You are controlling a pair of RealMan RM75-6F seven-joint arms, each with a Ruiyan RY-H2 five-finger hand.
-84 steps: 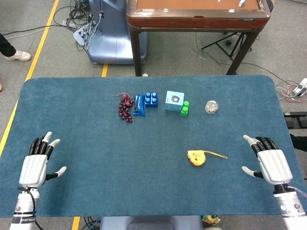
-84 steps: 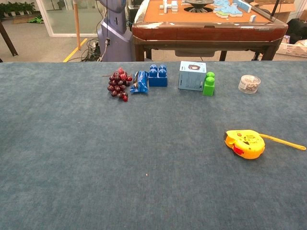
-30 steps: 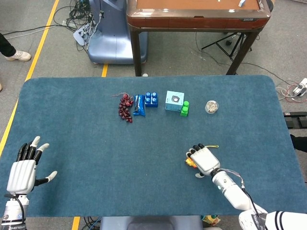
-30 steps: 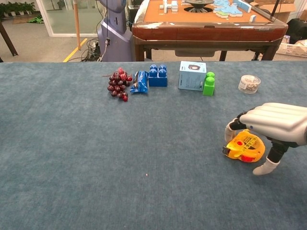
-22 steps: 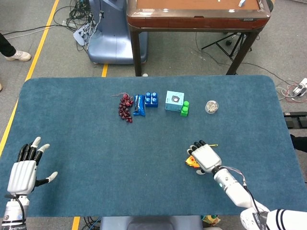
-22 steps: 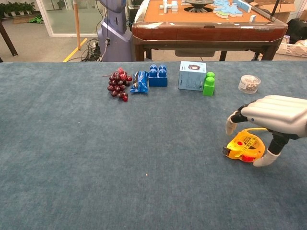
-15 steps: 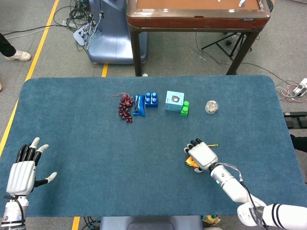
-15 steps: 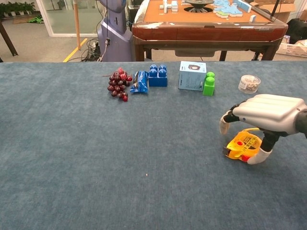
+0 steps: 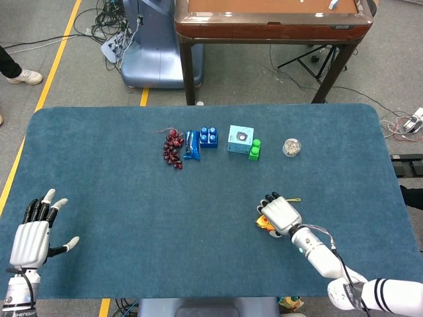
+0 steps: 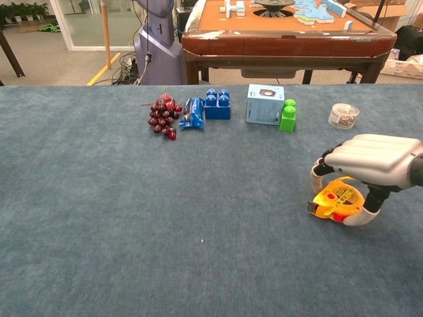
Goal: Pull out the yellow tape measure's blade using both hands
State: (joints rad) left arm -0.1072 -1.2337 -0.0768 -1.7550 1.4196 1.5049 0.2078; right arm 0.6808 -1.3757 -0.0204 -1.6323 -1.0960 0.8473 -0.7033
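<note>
The yellow tape measure (image 10: 337, 202) lies flat on its side at the right of the chest view, its round case showing a red button and printed label. In the head view it sits lower right of centre (image 9: 266, 223), largely covered, a thin yellow strap end (image 9: 295, 200) poking out

Robot lab, yellow floor tape (image 9: 58, 51), tangled cables (image 9: 106, 23), machine base (image 9: 151, 46), game table (image 9: 268, 20)
</note>
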